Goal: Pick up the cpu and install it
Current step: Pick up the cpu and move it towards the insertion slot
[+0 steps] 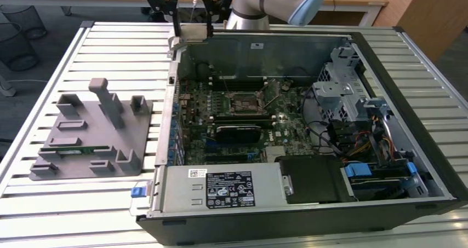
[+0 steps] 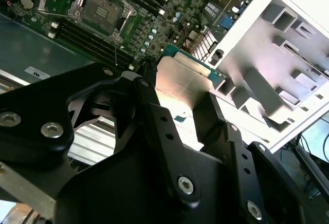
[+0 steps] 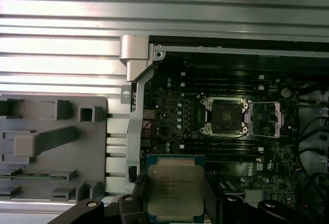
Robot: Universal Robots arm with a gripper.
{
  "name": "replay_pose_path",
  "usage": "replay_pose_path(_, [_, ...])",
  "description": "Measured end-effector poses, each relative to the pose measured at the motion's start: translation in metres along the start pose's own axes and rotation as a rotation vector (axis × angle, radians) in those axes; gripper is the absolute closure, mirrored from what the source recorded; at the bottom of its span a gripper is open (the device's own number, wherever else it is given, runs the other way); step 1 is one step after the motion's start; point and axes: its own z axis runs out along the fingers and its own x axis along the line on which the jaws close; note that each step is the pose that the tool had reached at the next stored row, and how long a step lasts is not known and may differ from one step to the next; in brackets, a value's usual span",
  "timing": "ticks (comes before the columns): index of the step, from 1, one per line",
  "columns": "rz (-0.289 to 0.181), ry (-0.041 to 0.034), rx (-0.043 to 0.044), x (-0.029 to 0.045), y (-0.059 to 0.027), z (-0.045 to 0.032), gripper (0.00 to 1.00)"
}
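Note:
The cpu (image 1: 194,33), a flat square chip with a silver top and green rim, hangs above the far left corner of the open computer case (image 1: 292,45). My gripper (image 1: 193,28) is shut on it, one black finger on each side. In both wrist views the cpu (image 2: 181,82) (image 3: 175,183) sits between the fingers (image 2: 154,111) (image 3: 134,193). The black-framed socket (image 1: 245,101) (image 2: 102,9) (image 3: 224,116) lies open on the motherboard, apart from the chip and lower inside the case.
A grey parts fixture (image 1: 95,133) with upright posts stands on the slatted table (image 1: 44,204) at the exterior view's left, a green memory stick (image 1: 76,149) lying in it. The case holds a power supply (image 1: 219,188), drive cage (image 1: 343,89) and cables.

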Motion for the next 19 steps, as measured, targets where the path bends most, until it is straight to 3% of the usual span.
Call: replay_pose_path(19, [0.0, 0.0, 0.0, -0.0094, -0.0001, 0.0006, 0.47])
